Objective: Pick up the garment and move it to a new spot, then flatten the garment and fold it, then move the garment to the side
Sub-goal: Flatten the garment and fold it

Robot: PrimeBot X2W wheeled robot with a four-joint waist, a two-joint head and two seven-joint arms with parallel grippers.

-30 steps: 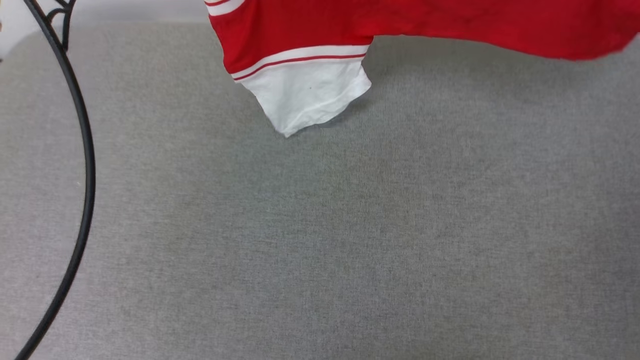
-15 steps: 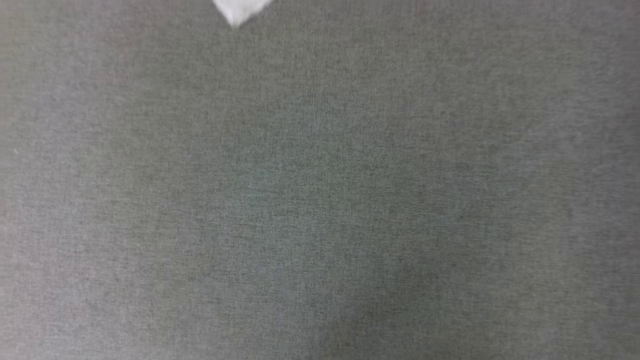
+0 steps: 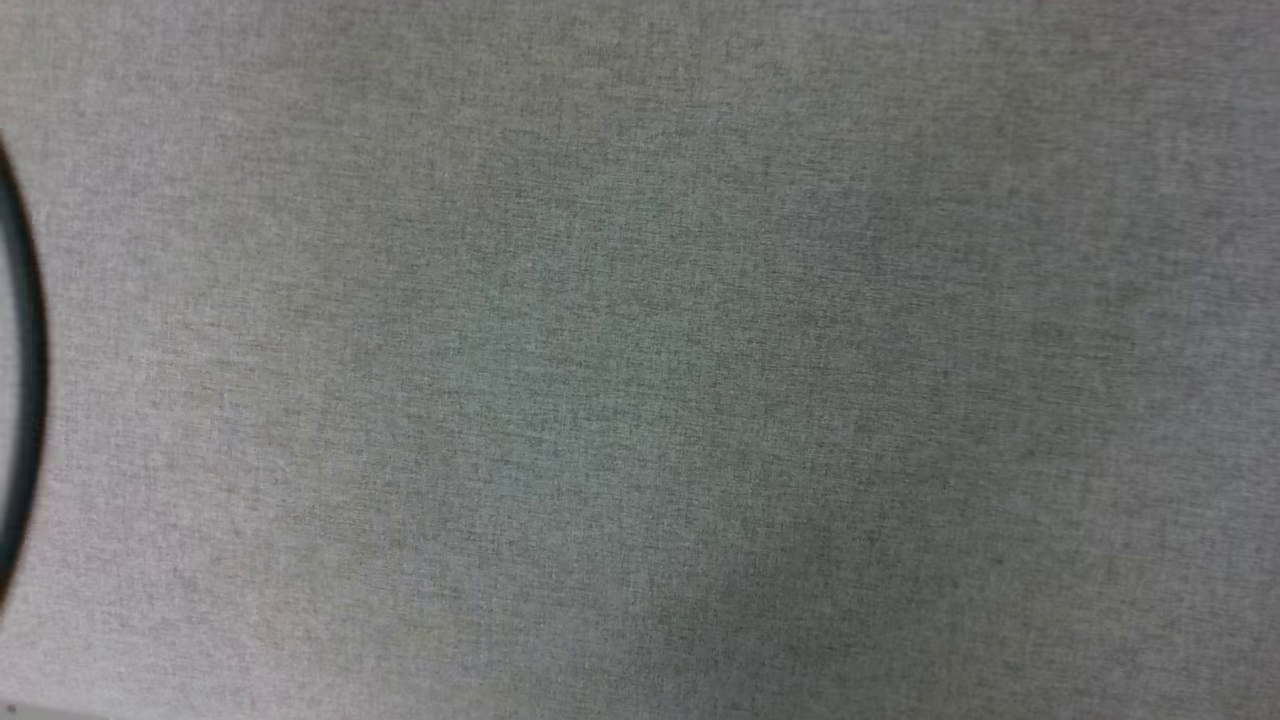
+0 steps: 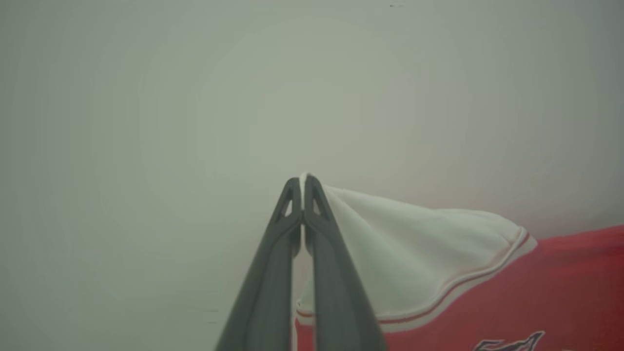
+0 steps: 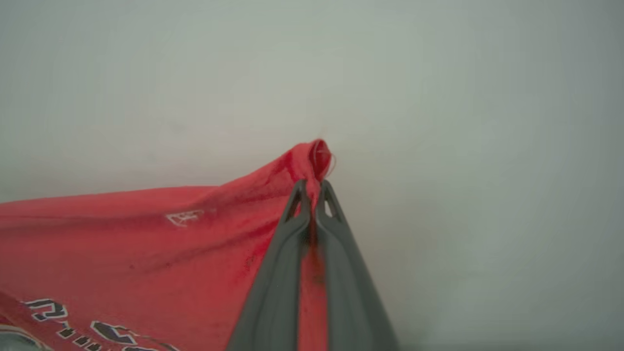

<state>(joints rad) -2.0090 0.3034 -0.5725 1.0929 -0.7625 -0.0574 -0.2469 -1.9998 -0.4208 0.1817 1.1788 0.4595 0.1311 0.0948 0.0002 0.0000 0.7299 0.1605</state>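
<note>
Left wrist view, left gripper (image 4: 303, 183): clenched on the tip of the white sleeve (image 4: 399, 243) of the red soft jersey shirt (image 4: 536, 292), which trails toward 4 o'clock.
Right wrist view, right gripper (image 5: 312, 187): pinching a bunched red corner, with cloth falling away toward 8 o'clock.
Shirt: lifted and slung between both grippers, black white-outlined letters (image 5: 73, 321) at 7 o'clock.
Change: 1 second ago the head view had the sleeve hanging at 12 o'clock. The whole picture has since shifted, so the camera moved.
Meaning: probably mid-carry to the new spot, flattening not yet begun.
Room: the flat grey woven surface (image 3: 640, 360) offers broad landing space.
Edge: a curved black cable at 9 o'clock could snag the hem.
</note>
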